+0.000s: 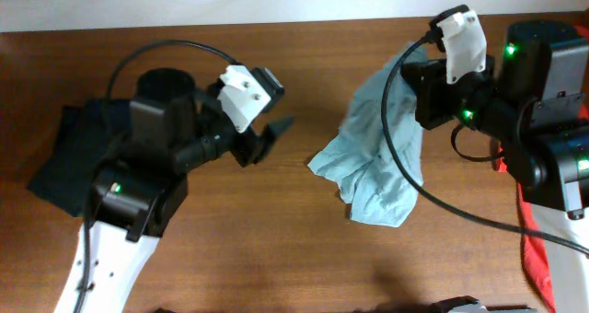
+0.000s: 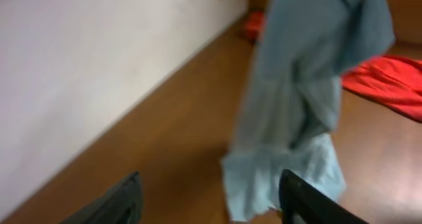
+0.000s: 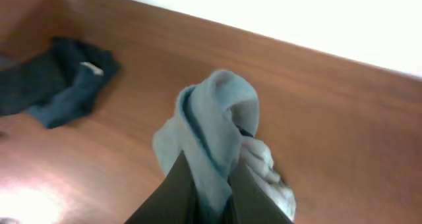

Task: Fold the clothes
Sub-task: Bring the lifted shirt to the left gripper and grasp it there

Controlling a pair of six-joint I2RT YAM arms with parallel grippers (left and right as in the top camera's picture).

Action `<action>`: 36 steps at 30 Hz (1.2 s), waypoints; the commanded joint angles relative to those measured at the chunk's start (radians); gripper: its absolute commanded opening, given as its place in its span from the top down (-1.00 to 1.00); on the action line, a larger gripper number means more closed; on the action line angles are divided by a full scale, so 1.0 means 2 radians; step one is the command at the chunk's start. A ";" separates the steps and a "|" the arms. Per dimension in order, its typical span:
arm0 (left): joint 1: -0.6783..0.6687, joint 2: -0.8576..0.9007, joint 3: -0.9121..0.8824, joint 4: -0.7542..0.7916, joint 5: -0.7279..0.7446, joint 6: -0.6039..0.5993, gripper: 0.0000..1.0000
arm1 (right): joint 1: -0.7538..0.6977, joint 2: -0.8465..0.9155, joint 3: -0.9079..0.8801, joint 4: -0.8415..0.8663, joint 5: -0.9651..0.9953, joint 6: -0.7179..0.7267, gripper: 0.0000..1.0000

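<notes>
One shirt [image 1: 375, 158], pale grey-blue and plain, hangs bunched and unfolded from the right gripper [image 1: 429, 85] over the right half of the table [image 1: 276, 239]. It is thin and creased. From the clamped top it widens downward into loose flaps. No neck or sleeve can be made out.

There are three garments in all: the shirt, one navy garment [image 1: 63, 158] crumpled at the table's left edge, and one red garment [image 1: 534, 250] along the right edge. All three lie well apart. There are two arms, each with one gripper.

Only the right wrist view shows the grip. The two dark fingers [image 3: 173, 192] are pressed together on a rolled fold of the shirt [image 3: 217, 115], which rises in a hump above them. The navy garment [image 3: 60, 85] lies far off on the wood.

Only the left wrist view shows the shirt [image 2: 297, 105] from the side, as a long drape with its lower end down near the tabletop. That view is blurred, so I cannot tell whether it touches. The red garment [image 2: 389, 79] lies behind it.

The overhead view alone shows all three garments at once. The left gripper [image 1: 273, 136] is left of the shirt and apart from it, partly over the navy garment's side of the table. Its fingers [image 2: 120, 199] are spread and hold nothing.
</notes>
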 commanded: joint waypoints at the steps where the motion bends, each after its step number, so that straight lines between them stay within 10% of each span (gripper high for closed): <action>1: 0.002 0.023 0.009 -0.009 0.066 -0.001 -0.42 | 0.003 -0.027 0.004 0.026 -0.080 -0.015 0.92; 19: -0.008 0.096 0.009 -0.016 0.135 0.015 -0.47 | 0.003 -0.057 0.004 0.116 -0.234 -0.009 0.92; 22: -0.008 0.097 0.009 -0.015 0.135 0.018 -0.25 | 0.003 -0.057 0.004 0.126 -0.264 -0.009 0.92; 29: -0.008 0.097 0.009 -0.014 0.130 0.035 1.00 | 0.003 -0.058 0.004 0.126 -0.265 -0.009 0.91; 36: -0.006 0.071 0.030 -0.016 0.037 0.019 1.00 | 0.003 -0.058 0.004 0.082 -0.126 -0.009 0.89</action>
